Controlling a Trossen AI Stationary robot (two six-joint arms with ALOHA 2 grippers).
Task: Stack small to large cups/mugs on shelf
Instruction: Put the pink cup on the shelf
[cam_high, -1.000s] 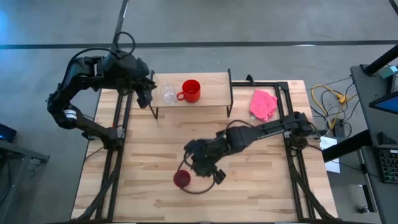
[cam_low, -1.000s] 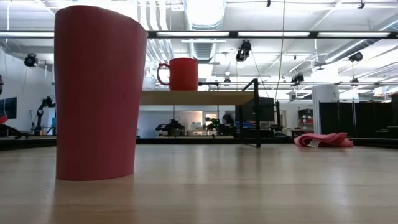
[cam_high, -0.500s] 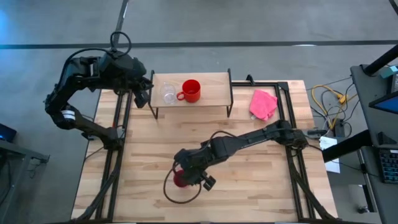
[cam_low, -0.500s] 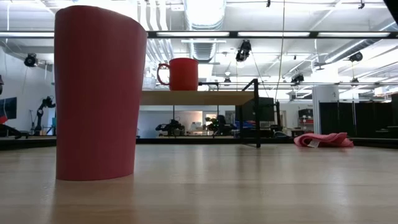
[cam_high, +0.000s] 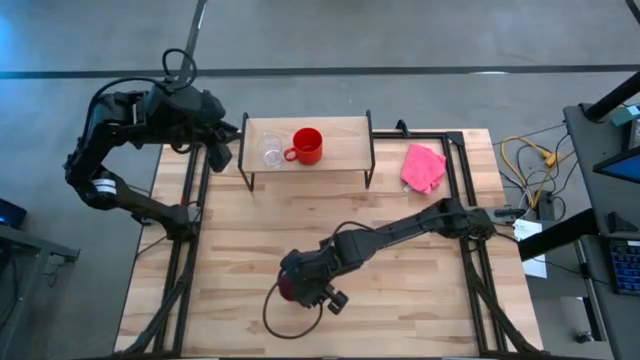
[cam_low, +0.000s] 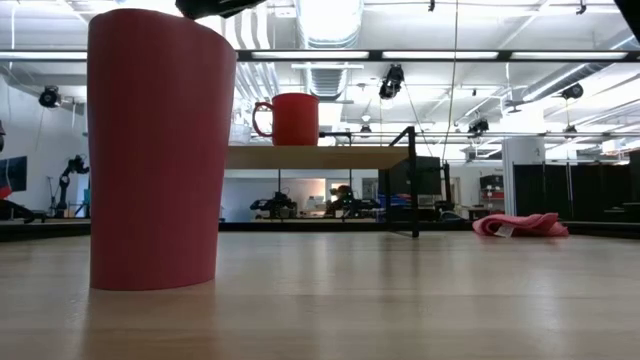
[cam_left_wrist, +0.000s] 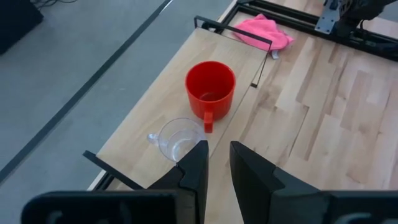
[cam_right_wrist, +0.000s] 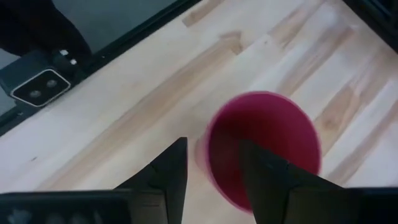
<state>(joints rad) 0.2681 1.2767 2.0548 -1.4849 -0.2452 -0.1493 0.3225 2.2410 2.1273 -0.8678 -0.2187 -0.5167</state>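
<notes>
Our right gripper (cam_right_wrist: 211, 165) hovers directly above the tall magenta handleless tumbler (cam_high: 290, 287), fingers parted and empty, one finger over its rim. The tumbler stands upright on the large wooden tabletop (cam_high: 400, 290), well apart from the small raised shelf with a light wooden top (cam_high: 345, 142). There, the small clear glass cup (cam_high: 270, 151) and red-orange handled mug (cam_high: 307, 145) sit side by side. We judge the tumbler pickup is underway; next we must lower and close on its wall. Our left gripper (cam_left_wrist: 216, 163) waits near the shelf, slightly open and empty.

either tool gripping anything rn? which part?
Nothing held. Right tool hangs open above the magenta tumbler, straddling its rim; left tool empty near the shelf.
</notes>
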